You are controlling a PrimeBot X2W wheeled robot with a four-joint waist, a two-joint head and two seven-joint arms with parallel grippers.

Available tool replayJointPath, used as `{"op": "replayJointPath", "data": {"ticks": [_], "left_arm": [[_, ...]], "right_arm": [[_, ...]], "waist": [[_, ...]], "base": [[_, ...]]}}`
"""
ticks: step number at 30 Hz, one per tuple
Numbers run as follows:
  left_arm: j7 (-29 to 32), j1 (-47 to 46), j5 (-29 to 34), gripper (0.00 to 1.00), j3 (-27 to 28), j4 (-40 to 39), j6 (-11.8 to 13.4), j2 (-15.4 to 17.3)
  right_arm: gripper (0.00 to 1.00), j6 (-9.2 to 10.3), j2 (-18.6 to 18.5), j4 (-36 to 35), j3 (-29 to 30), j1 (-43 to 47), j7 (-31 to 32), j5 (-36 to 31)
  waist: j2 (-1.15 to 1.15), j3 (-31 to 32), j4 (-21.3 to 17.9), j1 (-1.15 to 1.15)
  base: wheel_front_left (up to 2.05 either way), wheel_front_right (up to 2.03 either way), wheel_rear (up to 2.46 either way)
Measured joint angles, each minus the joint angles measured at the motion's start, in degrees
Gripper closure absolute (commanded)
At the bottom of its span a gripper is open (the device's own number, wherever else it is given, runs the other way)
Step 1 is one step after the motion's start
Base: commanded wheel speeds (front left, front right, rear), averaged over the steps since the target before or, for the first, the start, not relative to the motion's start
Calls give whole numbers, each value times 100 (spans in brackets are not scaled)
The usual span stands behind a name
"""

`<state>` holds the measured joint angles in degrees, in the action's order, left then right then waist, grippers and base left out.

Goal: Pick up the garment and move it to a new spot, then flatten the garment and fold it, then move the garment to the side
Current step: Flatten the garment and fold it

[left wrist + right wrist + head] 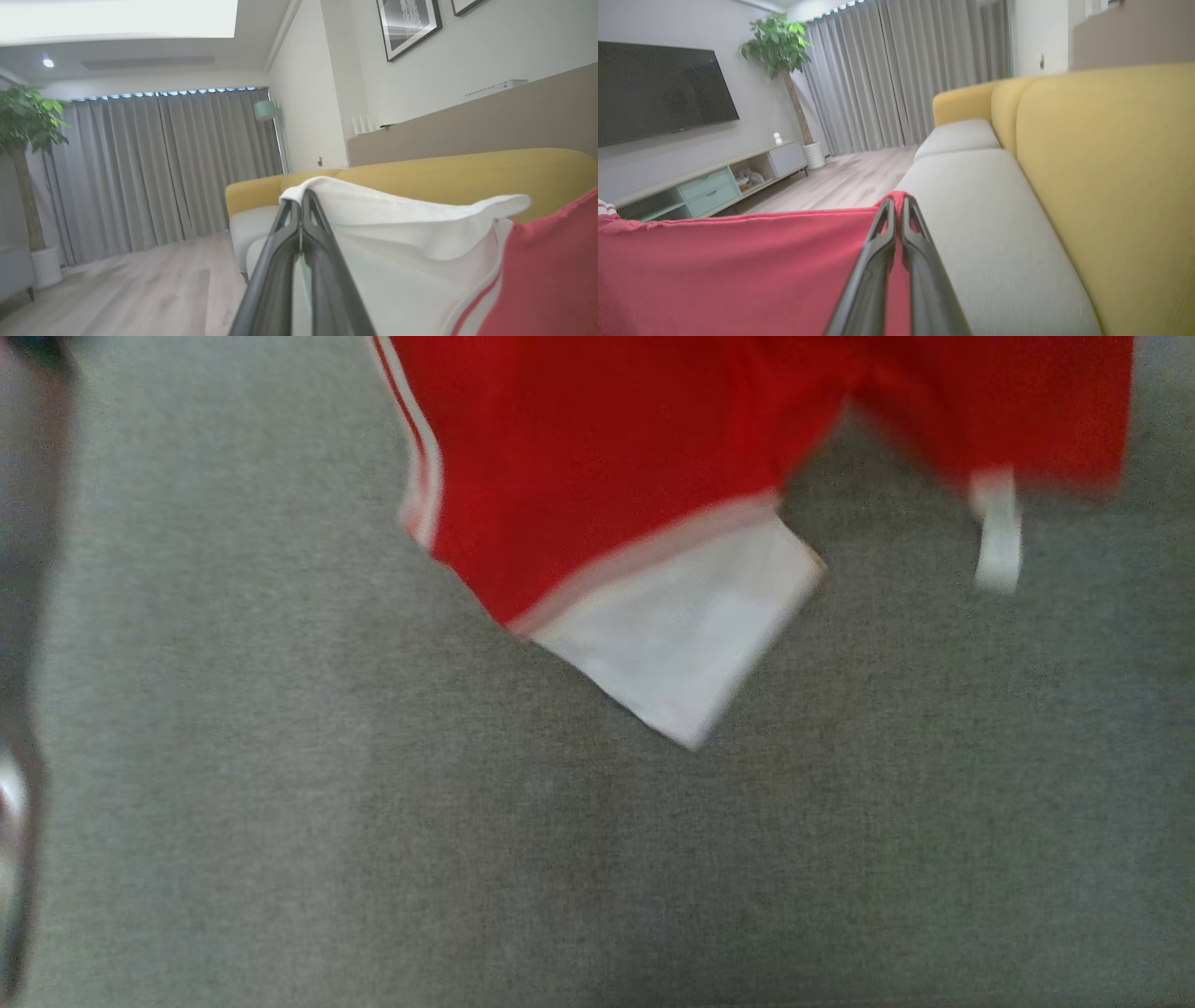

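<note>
Because the garment (pixel 597 457) hangs between the two pincers, its held edge runs from one pincer to the other, above the grey sofa seat (pixel 280 821). Left pincer (pixel 301 198) is clamped on white cloth of the garment; right pincer (pixel 898 205) is clamped on the red edge. Probable next move: lower both together, edge kept taut, so the hanging cloth lands flat on the seat
</note>
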<state>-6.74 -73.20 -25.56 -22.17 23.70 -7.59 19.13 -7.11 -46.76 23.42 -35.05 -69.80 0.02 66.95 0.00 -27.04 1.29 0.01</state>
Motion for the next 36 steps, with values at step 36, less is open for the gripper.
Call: {"op": "replayJointPath", "data": {"ticks": [36], "left_arm": [[-797, 5029, -784, 100, -571, -2138, 733, 1090]], "right_arm": [[100, 0, -266, -213, -80, 2961, -1423, -131]], "waist": [[1, 198, 121, -3]], "base": [[0, 0, 0]]}}
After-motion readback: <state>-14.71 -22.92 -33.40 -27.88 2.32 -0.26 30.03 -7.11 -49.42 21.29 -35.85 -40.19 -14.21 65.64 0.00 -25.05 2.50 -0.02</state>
